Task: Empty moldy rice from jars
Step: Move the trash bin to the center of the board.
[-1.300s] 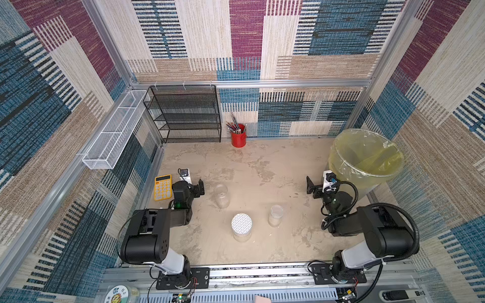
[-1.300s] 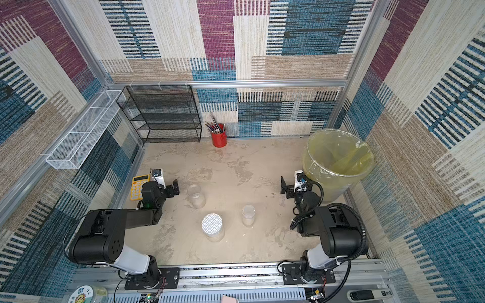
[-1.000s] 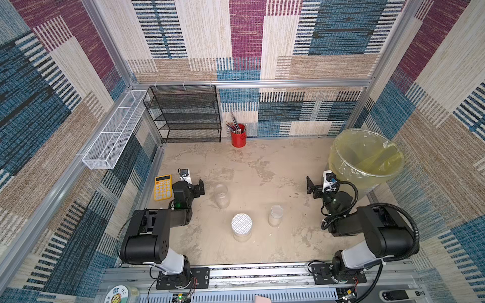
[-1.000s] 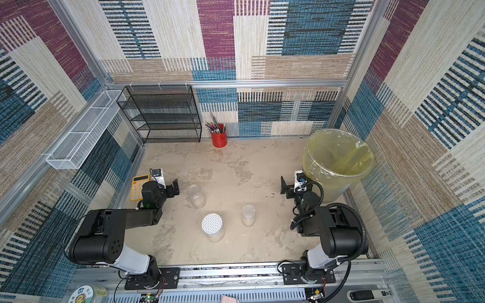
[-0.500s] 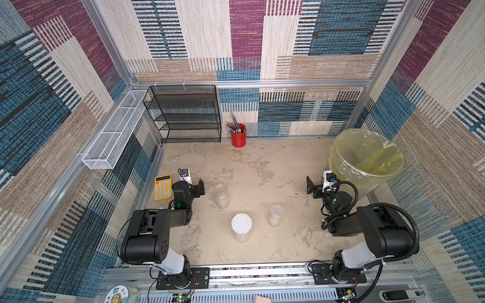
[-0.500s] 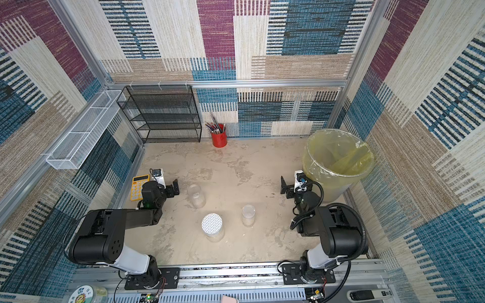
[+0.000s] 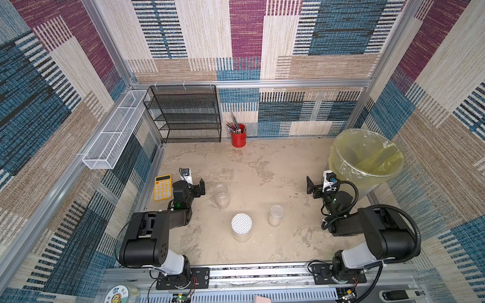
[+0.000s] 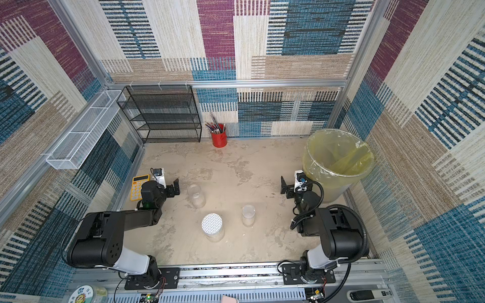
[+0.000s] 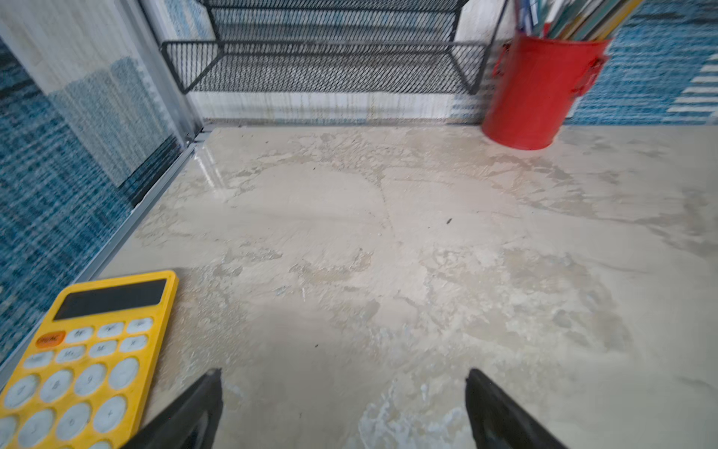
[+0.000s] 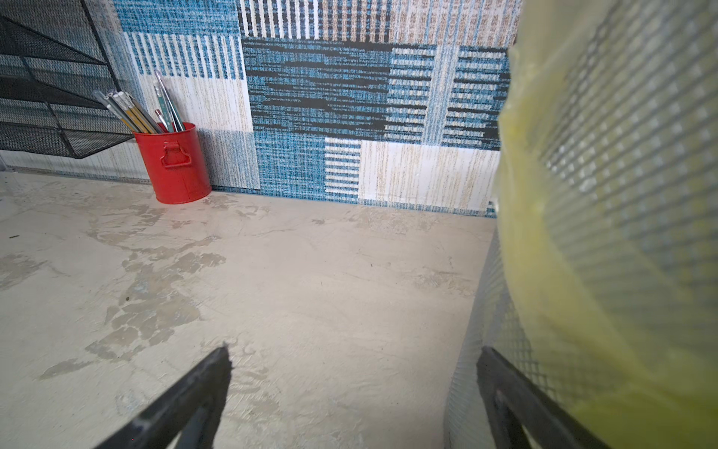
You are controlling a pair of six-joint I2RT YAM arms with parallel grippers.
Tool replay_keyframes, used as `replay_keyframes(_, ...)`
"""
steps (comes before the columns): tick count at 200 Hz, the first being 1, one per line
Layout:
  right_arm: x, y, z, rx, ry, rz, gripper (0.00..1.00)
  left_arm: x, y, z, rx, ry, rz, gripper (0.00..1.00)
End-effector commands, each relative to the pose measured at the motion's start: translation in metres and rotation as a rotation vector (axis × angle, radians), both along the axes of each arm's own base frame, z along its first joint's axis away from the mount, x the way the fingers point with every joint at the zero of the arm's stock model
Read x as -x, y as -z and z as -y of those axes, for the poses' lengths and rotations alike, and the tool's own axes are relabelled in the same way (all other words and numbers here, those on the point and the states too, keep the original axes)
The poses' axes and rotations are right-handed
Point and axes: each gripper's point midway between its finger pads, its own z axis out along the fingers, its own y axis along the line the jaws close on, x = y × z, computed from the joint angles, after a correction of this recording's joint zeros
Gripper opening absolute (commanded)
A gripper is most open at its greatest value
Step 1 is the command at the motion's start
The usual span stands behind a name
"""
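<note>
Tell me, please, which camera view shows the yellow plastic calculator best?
The left wrist view: the yellow plastic calculator is close, its dark display and pale keys plain, though the frame edge cuts part off. In both top views the calculator lies small beside the left arm. The right wrist view misses it.

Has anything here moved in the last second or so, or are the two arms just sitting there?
Both arms have just begun to move. Their elbows have shifted slightly, the left one more, but the grippers have barely moved, jaws open and empty. The grid-lidded jar, the small jar and the taller jar stand untouched between them.
</note>
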Motion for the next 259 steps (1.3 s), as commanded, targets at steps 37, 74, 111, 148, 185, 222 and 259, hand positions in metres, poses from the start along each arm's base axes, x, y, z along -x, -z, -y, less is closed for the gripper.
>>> replay_keyframes(37, -0.019, -0.019, 0.003, -0.073, 0.026, -0.108, 0.99, 0.014, -0.032, 0.000, -0.032, -0.014, -0.014, 0.99)
replay_keyframes(74, -0.017, -0.021, -0.017, -0.171, -0.078, -0.223, 0.99, 0.026, -0.055, 0.002, 0.017, -0.030, -0.025, 0.99)
replay_keyframes(111, -0.004, -0.016, -0.038, -0.235, -0.182, -0.369, 0.99, 0.033, -0.060, 0.009, 0.137, -0.048, -0.067, 0.99)
replay_keyframes(148, 0.015, -0.018, -0.069, -0.321, -0.301, -0.458, 0.99, 0.030, -0.056, 0.016, 0.243, -0.059, -0.160, 0.99)
replay_keyframes(185, 0.023, -0.029, -0.087, -0.351, -0.314, -0.569, 1.00, 0.031, -0.053, 0.020, 0.296, -0.085, -0.281, 0.99)
replay_keyframes(222, 0.037, -0.071, -0.101, -0.350, -0.351, -0.545, 0.99, 0.037, -0.056, 0.026, 0.376, -0.102, -0.332, 0.99)
replay_keyframes(259, 0.051, -0.143, -0.099, -0.316, -0.379, -0.406, 0.97, 0.050, -0.060, 0.030, 0.434, -0.123, -0.398, 0.98)
